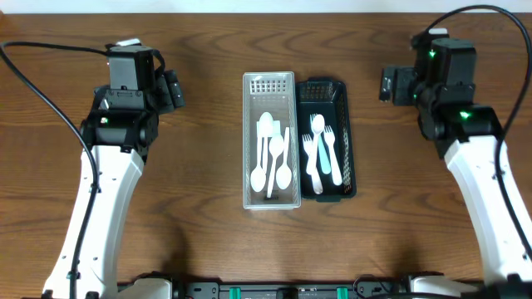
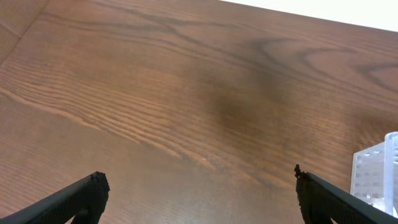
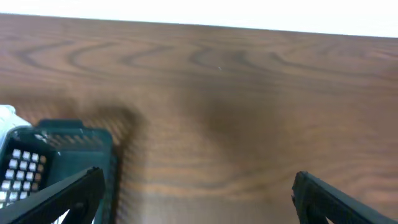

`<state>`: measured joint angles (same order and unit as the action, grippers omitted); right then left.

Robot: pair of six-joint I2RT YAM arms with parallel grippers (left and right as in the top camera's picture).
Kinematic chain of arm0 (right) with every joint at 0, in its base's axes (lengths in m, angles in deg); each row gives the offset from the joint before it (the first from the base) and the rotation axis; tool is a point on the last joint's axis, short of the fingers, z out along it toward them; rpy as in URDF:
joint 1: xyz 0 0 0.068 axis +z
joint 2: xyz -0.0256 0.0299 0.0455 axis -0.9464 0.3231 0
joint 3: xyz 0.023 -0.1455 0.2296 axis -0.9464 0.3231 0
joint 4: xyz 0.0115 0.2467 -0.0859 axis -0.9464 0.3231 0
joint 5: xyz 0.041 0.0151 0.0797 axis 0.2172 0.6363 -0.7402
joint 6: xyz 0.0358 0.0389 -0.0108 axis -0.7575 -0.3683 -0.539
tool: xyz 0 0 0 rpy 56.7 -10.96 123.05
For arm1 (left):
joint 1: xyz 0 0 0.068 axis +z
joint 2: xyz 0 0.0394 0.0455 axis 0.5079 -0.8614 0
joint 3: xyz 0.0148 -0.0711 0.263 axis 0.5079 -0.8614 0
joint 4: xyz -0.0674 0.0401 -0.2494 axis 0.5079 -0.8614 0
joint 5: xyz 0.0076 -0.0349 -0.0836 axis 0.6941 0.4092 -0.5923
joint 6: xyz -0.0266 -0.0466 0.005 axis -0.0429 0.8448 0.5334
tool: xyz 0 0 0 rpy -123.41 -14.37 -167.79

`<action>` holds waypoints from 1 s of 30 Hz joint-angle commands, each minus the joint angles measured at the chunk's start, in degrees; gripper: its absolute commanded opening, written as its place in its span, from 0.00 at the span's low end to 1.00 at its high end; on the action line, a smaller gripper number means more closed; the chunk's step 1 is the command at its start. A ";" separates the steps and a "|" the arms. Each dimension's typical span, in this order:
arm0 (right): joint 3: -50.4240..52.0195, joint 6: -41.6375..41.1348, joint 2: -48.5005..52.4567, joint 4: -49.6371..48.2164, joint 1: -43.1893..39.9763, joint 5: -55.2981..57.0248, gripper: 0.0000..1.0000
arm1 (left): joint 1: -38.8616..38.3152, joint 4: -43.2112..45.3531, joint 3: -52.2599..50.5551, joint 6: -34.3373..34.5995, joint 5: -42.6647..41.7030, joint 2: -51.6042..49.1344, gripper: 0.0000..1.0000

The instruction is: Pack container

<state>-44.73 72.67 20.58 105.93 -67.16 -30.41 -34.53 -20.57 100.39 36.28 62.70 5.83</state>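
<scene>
A clear plastic container [image 1: 270, 199] stands at the table's middle and holds several white spoons [image 1: 271, 159]. A dark green container [image 1: 346, 141] stands against its right side and holds pale forks and a spoon [image 1: 321, 149]. My left gripper [image 1: 172, 90] is open and empty, well left of the containers. My right gripper [image 1: 388, 85] is open and empty, right of the green container's far end. The left wrist view shows the open jaws [image 2: 199, 190] over bare wood and a corner of the clear container [image 2: 376, 177]. The right wrist view shows the open jaws [image 3: 196, 190] and the green container's end [image 3: 74, 140].
The wooden table [image 1: 208, 50] reaches a pale far edge [image 3: 199, 12]. Black cables loop from both arms at the left [image 1: 33, 83] and right [image 1: 515, 33] sides.
</scene>
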 commanded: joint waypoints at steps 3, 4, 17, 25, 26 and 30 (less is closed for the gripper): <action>0.98 1.53 -13.14 3.30 -0.13 2.75 0.99 | -2.45 -0.20 -3.91 -0.98 0.94 9.77 0.98; 1.68 1.44 -14.95 4.07 -0.02 2.67 0.99 | -3.21 -0.07 -5.07 -0.98 0.96 12.00 0.98; 28.09 -6.45 -56.37 21.73 6.56 8.31 0.99 | -14.32 -3.10 -31.08 -0.74 1.64 52.70 0.98; 34.73 -6.36 -69.13 23.30 6.91 7.87 0.99 | -14.34 -15.82 -34.88 -0.74 1.57 63.69 0.98; 34.75 -6.38 -69.11 24.04 6.91 7.85 0.99 | -14.34 -17.05 -34.88 -0.74 1.57 63.63 0.98; 34.77 -6.40 -69.07 27.76 6.91 7.82 0.99 | -14.34 -22.10 -34.88 -0.74 1.57 63.49 0.98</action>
<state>-10.48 67.29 -48.18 132.31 -60.89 -23.14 -48.65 -41.19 65.88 36.11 63.77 69.24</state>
